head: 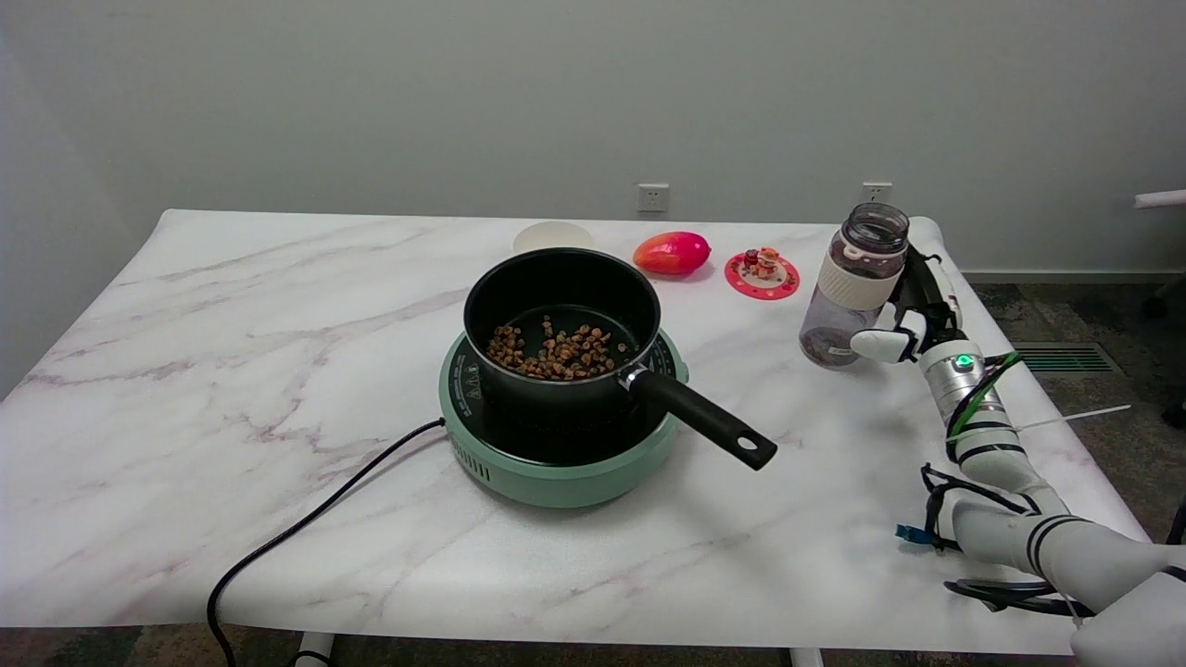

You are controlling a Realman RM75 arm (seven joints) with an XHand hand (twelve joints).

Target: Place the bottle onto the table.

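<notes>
One robot hand (903, 310) is reaching in from the lower right of the frame, and we are seeing its fingers open at the side of the bottle (852, 285), no longer gripping it. We are seeing the bottle standing upright at the right of the counter (232, 306), its base seemingly touching the surface, right of the pot (565, 324).

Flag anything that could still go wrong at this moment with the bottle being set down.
1. The bottle stands flat on its base while the right hand is open at its side; a finger catching it could tip it.
2. Its lid is off, so a fall might spill whatever is inside.
3. It stands near the table right edge, so pulling the hand back carelessly could knock it off.
</notes>
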